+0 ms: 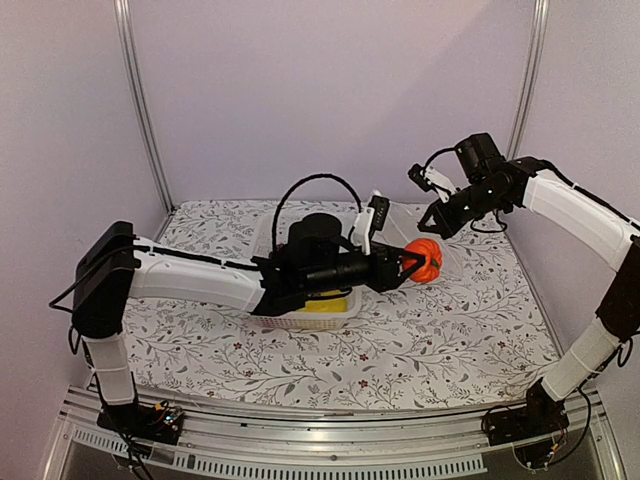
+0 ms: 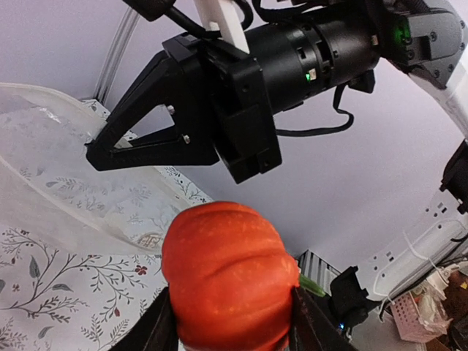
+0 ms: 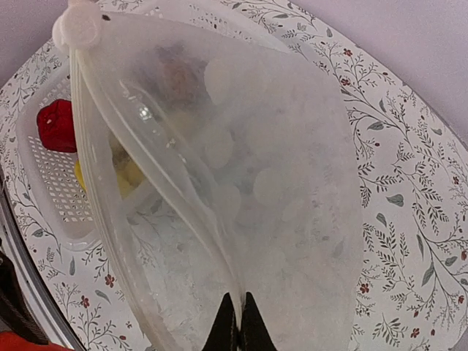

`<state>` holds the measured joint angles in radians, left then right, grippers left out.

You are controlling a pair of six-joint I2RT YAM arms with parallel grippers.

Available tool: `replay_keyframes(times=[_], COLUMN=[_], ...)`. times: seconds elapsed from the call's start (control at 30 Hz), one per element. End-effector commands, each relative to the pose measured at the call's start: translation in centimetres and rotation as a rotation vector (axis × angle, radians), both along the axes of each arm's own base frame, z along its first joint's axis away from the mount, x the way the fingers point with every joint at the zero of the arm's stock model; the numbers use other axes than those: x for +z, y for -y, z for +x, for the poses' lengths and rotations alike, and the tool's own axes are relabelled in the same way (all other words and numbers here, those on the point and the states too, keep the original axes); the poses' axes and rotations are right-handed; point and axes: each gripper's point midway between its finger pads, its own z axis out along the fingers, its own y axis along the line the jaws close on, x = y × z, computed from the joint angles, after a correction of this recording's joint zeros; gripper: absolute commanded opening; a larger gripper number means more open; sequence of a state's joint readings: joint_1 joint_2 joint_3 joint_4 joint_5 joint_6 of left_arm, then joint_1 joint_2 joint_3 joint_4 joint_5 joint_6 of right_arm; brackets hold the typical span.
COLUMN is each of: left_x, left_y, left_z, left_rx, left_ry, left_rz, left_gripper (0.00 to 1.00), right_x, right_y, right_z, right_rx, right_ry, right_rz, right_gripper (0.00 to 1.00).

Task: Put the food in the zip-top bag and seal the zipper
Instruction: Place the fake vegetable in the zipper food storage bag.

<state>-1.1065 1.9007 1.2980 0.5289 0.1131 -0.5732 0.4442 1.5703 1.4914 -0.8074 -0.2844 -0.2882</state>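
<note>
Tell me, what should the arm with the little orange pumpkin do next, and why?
Probably ease the pumpkin the short way over to the bag's mouth. The left pincer grips it in mid-air, and the right pincer, shut on the bag's edge, holds the zip-top bag up close beside it, its mouth seemingly gaping.

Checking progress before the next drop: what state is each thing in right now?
pumpkin: gripped, in the air beside the bag.
left hand: closed on the pumpkin.
zip-top bag: held up by one edge, mouth open.
zipper: unsealed.
right hand: shut on the bag's edge.
basket: holds a red pepper and a yellow piece.
</note>
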Motion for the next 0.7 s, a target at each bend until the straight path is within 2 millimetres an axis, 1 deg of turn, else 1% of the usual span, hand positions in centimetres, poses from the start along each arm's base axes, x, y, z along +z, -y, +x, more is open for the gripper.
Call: replay_keyframes(times=[0.0,0.13,0.23,0.33,0.43,0.57,0.67], left_x=[1.7,0.6,-0.2,-1.8,-3.0,-4.4,-5.1], left_y=[1.6,2.3,2.1,1.1,-0.1,-1.0,-1.6], left_z=[0.4,1.5,2.8,4.8,6.1,7.2,8.3], left_rx=[-0.005,0.021,0.05,0.124,0.176,0.228,0.271], left_ry=[-0.005,-0.054,-0.117,-0.213,-0.264,-0.313,-0.357], left_rz=[-0.116,-0.123,-0.145,-0.145,-0.152,-0.142,-0.161], left_gripper=[0.15,0.12,0.1,0.06,0.05,0.04,0.06], right_x=[-0.1,0.0,-0.1,-0.3,0.0,0.7,0.8], right_y=[-0.3,-0.5,-0.3,0.1,0.3,0.3,-0.2], right_z=[-1.5,-2.0,-2.1,-1.8,-1.9,-1.9,-2.7], right_rx=[0.02,0.03,0.025,0.01,0.002,-0.001,0.024], right_ry=[-0.06,-0.069,-0.063,-0.046,-0.029,-0.013,-0.033], right_rz=[0.025,0.045,0.043,0.025,0.026,0.037,0.069], right_gripper=[0.0,0.0,0.0,0.0,0.0,0.0,0.0])
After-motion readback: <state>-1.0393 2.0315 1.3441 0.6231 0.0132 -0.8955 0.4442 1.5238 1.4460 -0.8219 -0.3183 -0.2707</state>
